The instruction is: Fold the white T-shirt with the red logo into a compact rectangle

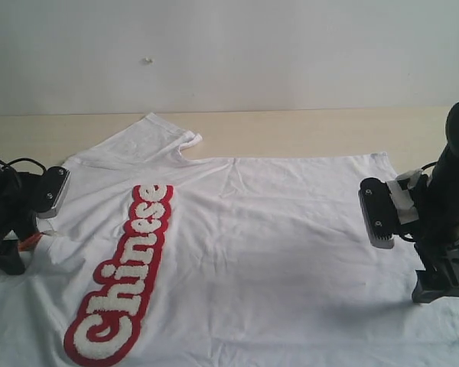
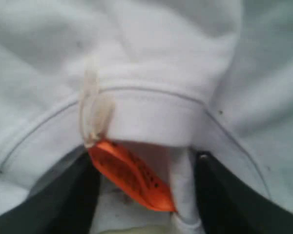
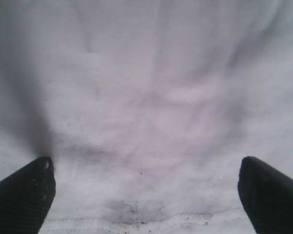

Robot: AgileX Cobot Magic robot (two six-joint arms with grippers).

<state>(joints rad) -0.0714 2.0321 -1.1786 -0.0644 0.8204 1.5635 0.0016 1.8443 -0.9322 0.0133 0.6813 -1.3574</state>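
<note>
White T-shirt [image 1: 275,245] lies spread flat on the bench [image 1: 291,130], red logo [image 1: 126,275] face up. Left pincer [image 2: 144,163] straddles the collar [image 2: 151,117] and orange tag [image 2: 132,178], jaws half apart. Not gripped yet. Right pincer [image 3: 146,168] gapes wide over the hem [image 3: 136,219], holding nothing. The danger: left nips only the tag or one layer, the cloth slips, and the fold drags crooked.

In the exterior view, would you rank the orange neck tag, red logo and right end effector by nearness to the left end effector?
1. orange neck tag, at the left end effector itself.
2. red logo, left of centre.
3. right end effector, far right.
</note>
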